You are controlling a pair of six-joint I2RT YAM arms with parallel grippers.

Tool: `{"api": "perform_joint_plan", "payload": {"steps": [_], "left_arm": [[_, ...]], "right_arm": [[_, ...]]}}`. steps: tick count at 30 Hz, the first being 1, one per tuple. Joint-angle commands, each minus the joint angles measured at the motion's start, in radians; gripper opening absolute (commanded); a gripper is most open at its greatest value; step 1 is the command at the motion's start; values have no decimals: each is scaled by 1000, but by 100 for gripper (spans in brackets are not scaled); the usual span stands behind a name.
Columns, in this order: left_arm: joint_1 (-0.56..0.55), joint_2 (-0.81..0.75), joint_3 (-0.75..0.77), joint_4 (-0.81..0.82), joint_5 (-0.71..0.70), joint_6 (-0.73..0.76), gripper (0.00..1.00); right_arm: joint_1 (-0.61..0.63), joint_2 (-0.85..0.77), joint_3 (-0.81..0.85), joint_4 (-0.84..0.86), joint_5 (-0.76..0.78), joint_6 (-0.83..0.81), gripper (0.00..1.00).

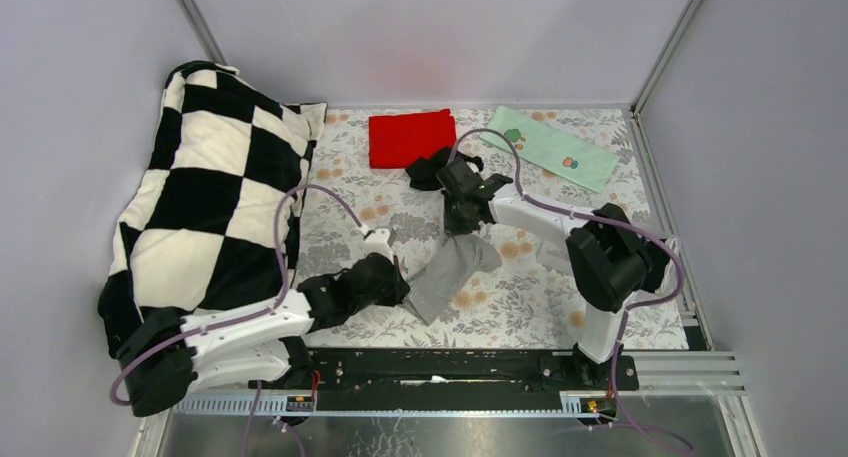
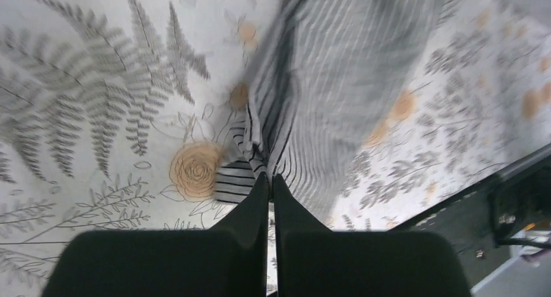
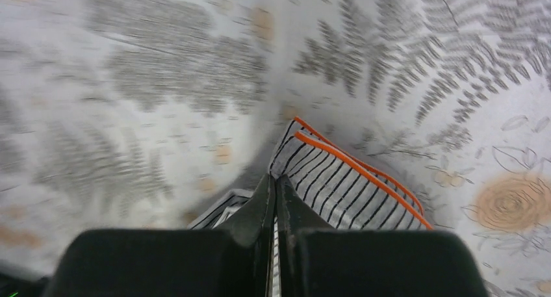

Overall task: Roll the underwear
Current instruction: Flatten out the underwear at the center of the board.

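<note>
- The grey brief is judged light, limp and stretchy. It is expected to sag and crease when lifted, so it is best taken by a hem or corner, where the cloth is doubled.
- It is held up over the middle of the bench, between the two arms, well apart from the black briefs heaped just beside the red cloth.
- The left tool is pressed together, with a fold of the striped near edge pinched at its tips.
- The right tool is likewise closed, clamped on the far end next to the orange hem.
- The brief is thus held at opposite ends, and the gap between the tools is spanned by it.
</note>
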Motion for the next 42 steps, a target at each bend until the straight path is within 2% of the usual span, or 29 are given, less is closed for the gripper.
{"api": "perform_joint_plan", "payload": {"steps": [1, 4, 6, 10, 12, 14, 16, 19, 22, 25, 30, 33, 38, 42], "left_arm": [[-4, -152, 131, -161, -176, 61, 0], [-5, -269, 179, -210, -185, 102, 0], [-4, -315, 199, -222, -142, 127, 0], [-9, -314, 177, -186, 47, 133, 0], [-23, -271, 114, -105, 144, 110, 0], [-55, -189, 44, -14, 201, 74, 12], [-99, -117, 0, 56, 232, 34, 24], [-145, -69, 15, 76, 212, 8, 53], [-150, -109, 48, 48, 173, 5, 72], [-150, -206, 69, -37, 71, -7, 86], [-141, -371, 63, -220, -174, -107, 95], [-94, -386, 54, -292, -253, -179, 96], [128, -322, 28, -196, -171, -148, 95], [263, -255, 18, -99, -88, -97, 93]], "right_arm": [[9, -206, 71, 176, -130, 0, 0], [8, -320, 15, 272, -147, 34, 0], [8, -395, -53, 329, -157, 50, 0], [8, -542, -256, 352, -94, 88, 1], [8, -594, -399, 361, -16, 120, 15], [8, -613, -520, 329, 51, 123, 38], [8, -617, -580, 249, 145, 133, 47], [8, -651, -617, 154, 272, 143, 50], [8, -724, -625, 158, 302, 111, 51], [7, -759, -592, 177, 263, 73, 53], [8, -668, -505, 248, -10, 36, 56], [8, -584, -448, 238, -50, 86, 56], [-5, -490, -393, 185, 71, 162, 59], [-94, -420, -419, 250, -41, 181, 60]]}}
